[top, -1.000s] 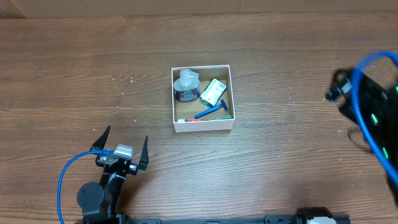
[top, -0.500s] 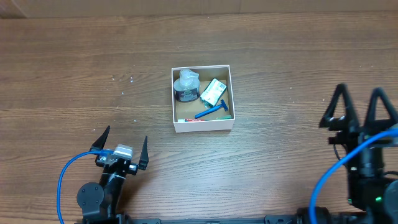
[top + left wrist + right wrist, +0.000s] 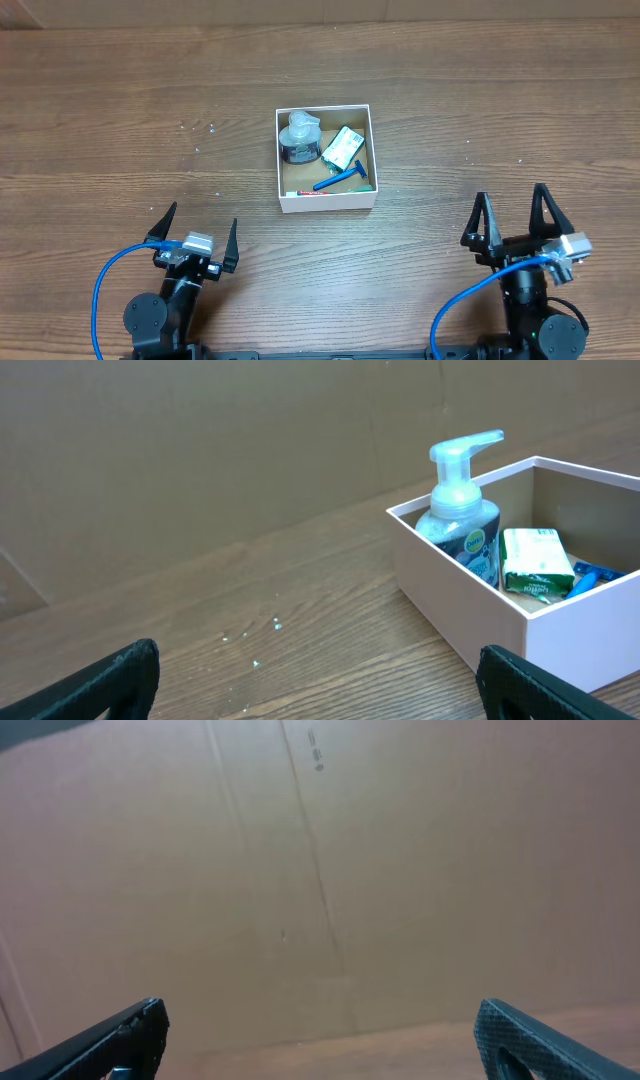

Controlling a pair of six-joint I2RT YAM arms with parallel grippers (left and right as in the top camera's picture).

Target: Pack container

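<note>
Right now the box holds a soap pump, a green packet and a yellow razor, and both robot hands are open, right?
Not quite: the overhead view shows the razor is blue, not yellow. The container does hold the soap pump and green packet, and the left gripper and right gripper are open.

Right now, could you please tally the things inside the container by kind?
Pump bottle: 1
Green-and-white packet: 1
Blue razor: 1
Thin red-and-white item by the near wall, kind unclear: 1
Total in the container: 4
</note>
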